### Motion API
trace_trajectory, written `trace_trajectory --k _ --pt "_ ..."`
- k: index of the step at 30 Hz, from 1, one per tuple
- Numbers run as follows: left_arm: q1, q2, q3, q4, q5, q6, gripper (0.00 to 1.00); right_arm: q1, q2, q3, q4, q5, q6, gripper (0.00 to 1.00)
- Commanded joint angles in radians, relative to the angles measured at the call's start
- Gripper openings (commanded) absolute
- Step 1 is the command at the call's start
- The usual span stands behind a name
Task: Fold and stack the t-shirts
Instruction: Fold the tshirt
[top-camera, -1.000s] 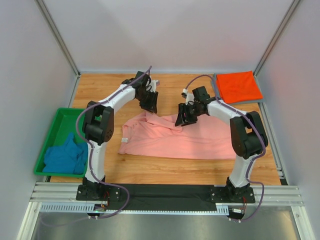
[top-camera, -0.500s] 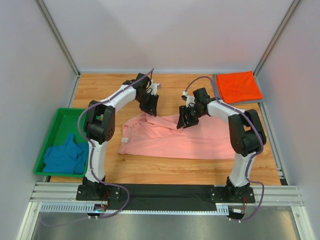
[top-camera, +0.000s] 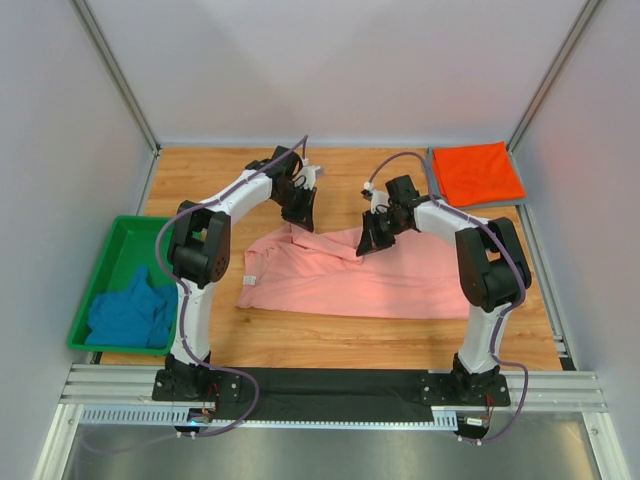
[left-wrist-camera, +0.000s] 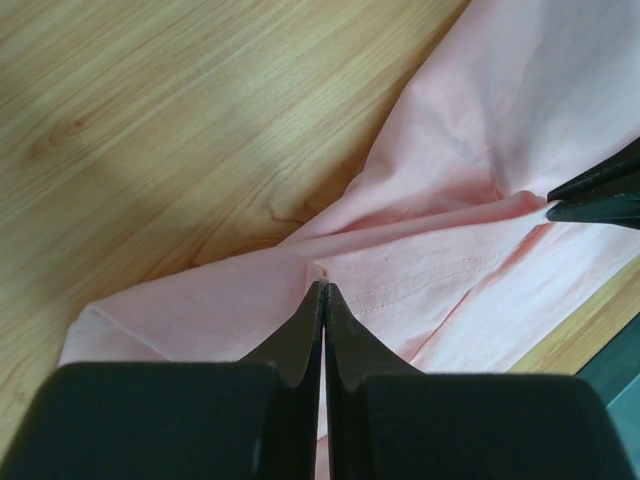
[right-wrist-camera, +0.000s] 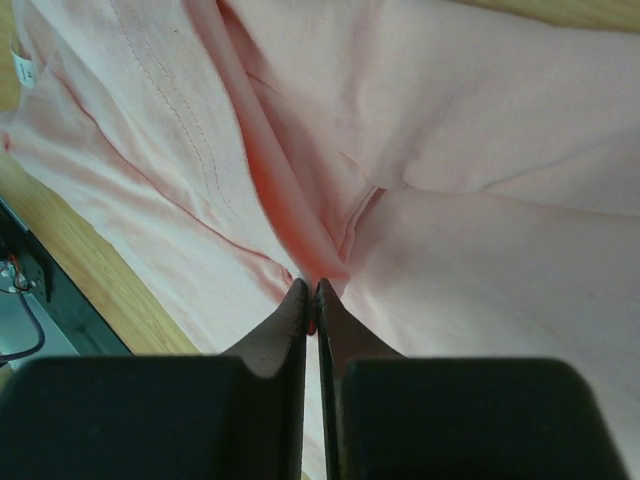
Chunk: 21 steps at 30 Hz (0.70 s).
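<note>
A salmon-pink t-shirt (top-camera: 350, 275) lies spread and rumpled across the middle of the wooden table. My left gripper (top-camera: 300, 222) is at its far left edge, shut on a fold of the pink cloth (left-wrist-camera: 400, 290) beside a stitched hem; its tips (left-wrist-camera: 322, 287) meet with cloth pinched between them. My right gripper (top-camera: 368, 242) is at the far edge a little to the right, shut (right-wrist-camera: 311, 290) on a raised ridge of the same shirt (right-wrist-camera: 300, 220). A bright orange-red t-shirt (top-camera: 476, 172) lies folded at the back right. A teal-blue t-shirt (top-camera: 130, 312) is crumpled in the bin.
A green plastic bin (top-camera: 112, 250) stands at the table's left edge. White walls close in the left, back and right sides. A black strip and metal rails (top-camera: 330, 385) run along the near edge between the arm bases.
Both grippers were open above the pink shirt's far edge; they have come down slightly and shut on the cloth. The shirt itself has barely shifted.
</note>
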<state>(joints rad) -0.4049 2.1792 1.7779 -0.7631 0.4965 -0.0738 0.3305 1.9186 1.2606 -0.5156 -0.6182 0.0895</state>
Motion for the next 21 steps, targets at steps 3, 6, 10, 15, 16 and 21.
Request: trace_trajectory --k 3,6,10,15,16,21 --pt "0.015 -0.03 0.055 0.024 -0.001 -0.024 0.0 -0.002 -0.007 0.062 0.048 0.0 0.003 0.0" --pt "0.028 -0.062 0.064 0.022 -0.05 -0.037 0.0 -0.001 -0.012 0.091 0.037 0.005 -0.002 0.0" --pt "0.037 -0.145 0.049 0.045 -0.101 -0.044 0.0 -0.001 -0.035 0.125 0.017 0.035 -0.011 0.0" --pt "0.037 -0.237 0.017 0.057 -0.16 -0.046 0.0 -0.001 -0.067 0.152 0.006 0.064 -0.013 0.0" --pt "0.037 -0.268 0.009 0.064 -0.182 -0.046 0.0 -0.001 -0.076 0.157 0.005 0.072 -0.011 0.0" --pt "0.037 -0.344 -0.021 0.085 -0.217 -0.046 0.0 -0.001 -0.108 0.169 0.014 0.1 -0.005 0.0"
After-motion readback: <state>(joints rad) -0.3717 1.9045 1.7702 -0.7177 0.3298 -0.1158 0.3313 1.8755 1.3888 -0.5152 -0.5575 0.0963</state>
